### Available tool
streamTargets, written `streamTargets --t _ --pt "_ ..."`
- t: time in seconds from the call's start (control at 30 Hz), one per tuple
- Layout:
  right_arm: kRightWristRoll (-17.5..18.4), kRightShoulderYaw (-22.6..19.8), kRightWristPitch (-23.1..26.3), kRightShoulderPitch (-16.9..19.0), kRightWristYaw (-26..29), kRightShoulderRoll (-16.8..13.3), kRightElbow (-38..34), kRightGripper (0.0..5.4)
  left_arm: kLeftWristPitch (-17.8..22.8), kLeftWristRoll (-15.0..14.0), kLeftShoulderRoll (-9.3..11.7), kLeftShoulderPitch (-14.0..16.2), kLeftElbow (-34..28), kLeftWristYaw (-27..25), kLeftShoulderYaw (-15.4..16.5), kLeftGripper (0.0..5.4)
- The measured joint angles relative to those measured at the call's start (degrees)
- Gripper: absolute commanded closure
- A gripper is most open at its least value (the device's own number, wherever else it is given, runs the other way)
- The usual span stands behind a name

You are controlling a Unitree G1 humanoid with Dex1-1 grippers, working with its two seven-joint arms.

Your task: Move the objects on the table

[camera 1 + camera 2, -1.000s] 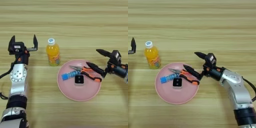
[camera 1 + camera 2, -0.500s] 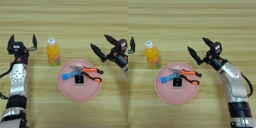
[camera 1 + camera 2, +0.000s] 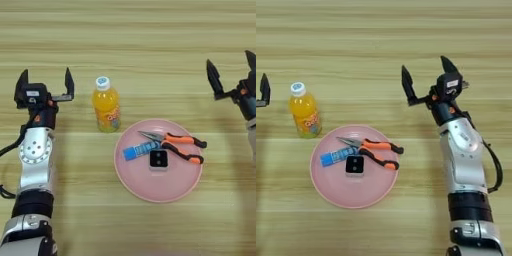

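The pink plate (image 3: 158,188) is sitting near the middle of the bench (image 3: 130,45), and everything else is best placed from it. Lying on the plate are the pliers (image 3: 175,145), handles pointing away to the robot's right; the blue tube (image 3: 140,149) is lying just left of them, and the small black block (image 3: 158,160) is resting just in front of both, close enough that I cannot tell whether the three are touching. The juice bottle (image 3: 105,105) is standing upright just beyond the plate's far-left rim, apart from it.

The right gripper (image 3: 428,82) is hovering above bare wood beyond the plate's far-right side, fingers spread wide and holding nothing. The left gripper (image 3: 44,85) is hovering well left of the plate, past the bottle, fingers likewise released and empty.

The risks, as I judge them: the three things on the plate are crowded, so wide fingers coming down for one could nudge or drag its neighbours, or tip the plate by pressing its rim. The bottle looks tall and narrow; a sideways brush from the left arm reaching toward the plate could topple it and send it rolling.

Room is generous: open wood is stretching behind, in front of and to both sides of the plate, and no bench edge is showing nearby.
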Motion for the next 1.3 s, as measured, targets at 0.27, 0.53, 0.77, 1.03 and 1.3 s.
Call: streamTargets --t 0.27,0.53,0.77,1.03,1.3 --pt "-6.6 0.0 -6.8 -0.2 -7.4 0.0 6.2 0.03 -0.1 0.0 0.0 0.0 0.0 0.0 0.0 0.00" --pt "-7.6 0.0 -11.1 -0.5 -11.0 0.2 11.7 0.03 -0.1 0.0 0.1 0.0 0.0 0.0 0.1 0.00" --pt "-8.7 0.0 -15.7 -0.8 -13.1 0.2 17.0 0.03 -0.4 0.1 0.2 0.0 -0.1 -0.1 0.0 0.00" --pt "-7.8 -0.5 -18.4 -1.6 -13.4 0.1 22.3 0.03 -1.7 -1.9 0.7 -0.3 -7.9 -2.6 -0.3 0.00" --pt "-7.9 -0.4 -20.5 -2.8 -13.5 0.0 23.9 0.03 1.1 -6.7 0.6 1.3 -25.5 -6.5 -3.2 0.00"
